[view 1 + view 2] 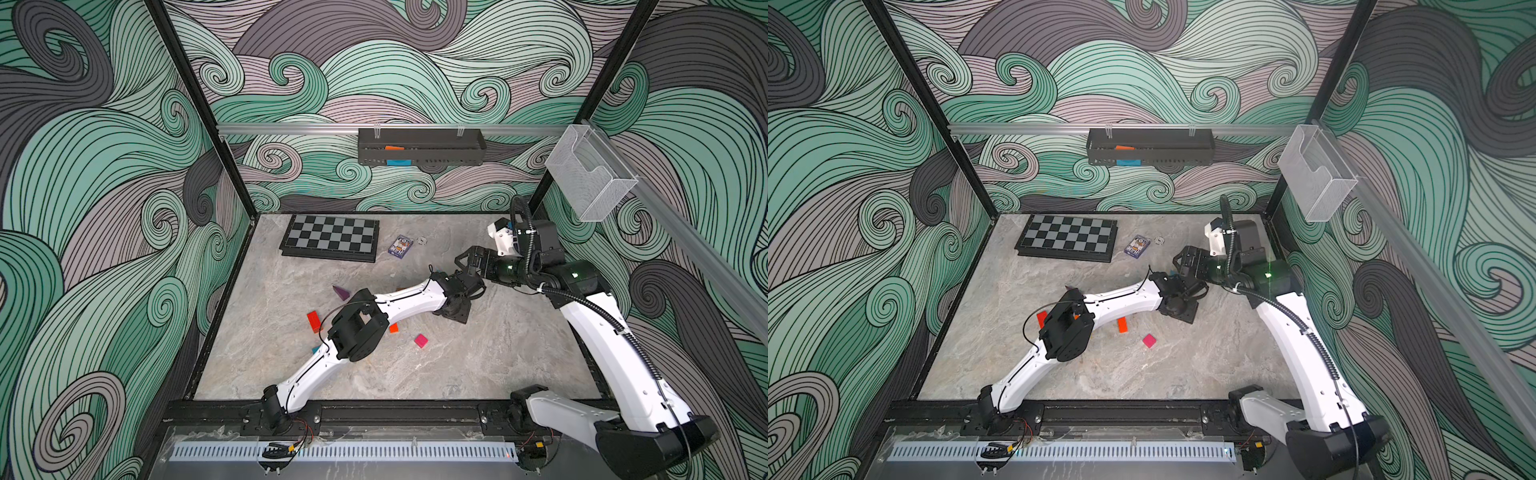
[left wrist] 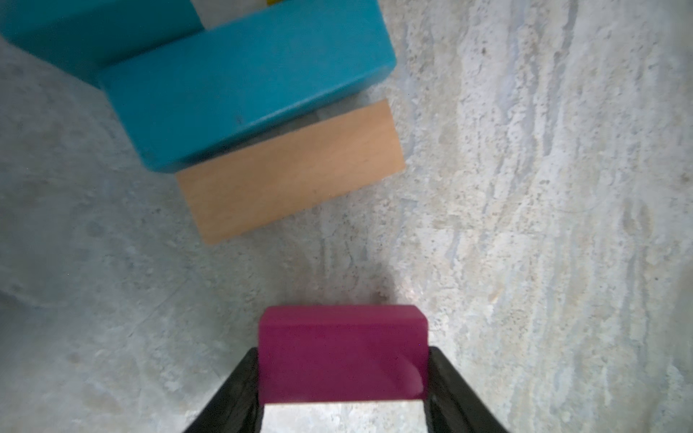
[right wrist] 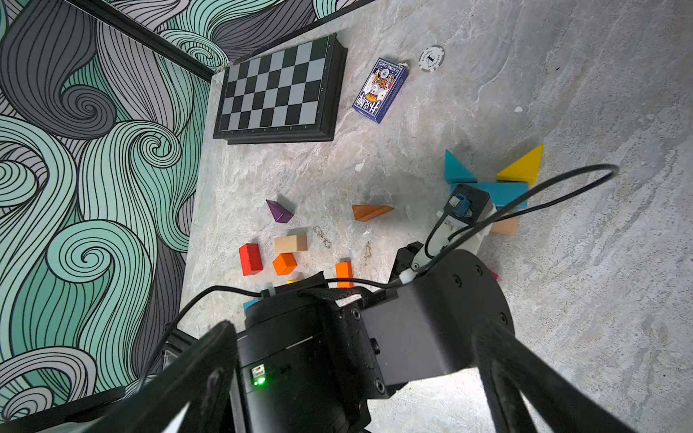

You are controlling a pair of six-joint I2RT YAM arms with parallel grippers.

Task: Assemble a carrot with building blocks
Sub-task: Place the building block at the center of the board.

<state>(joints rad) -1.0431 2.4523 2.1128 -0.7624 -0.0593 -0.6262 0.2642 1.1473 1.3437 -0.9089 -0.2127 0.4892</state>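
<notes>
Left end effector (image 2: 343,378) grips the magenta block (image 2: 343,352), bottom centre of its wrist view, short of the beige block (image 2: 288,172) beside the teal block (image 2: 243,86). Best slide in square, release gently. Right end effector (image 1: 465,261) gapes open.

In both top views the left arm (image 1: 399,301) covers the left gripper (image 2: 343,354) with its own wrist. The left wrist view is soft throughout. There the gripper's fingers (image 2: 240,390) and the farther teal block (image 2: 93,33) run off the edge, and a yellow sliver (image 2: 273,2) is too small to identify. In the right wrist view that arm hides most of the beige cuboid (image 3: 506,226) and teal cuboid (image 3: 508,193).
</notes>
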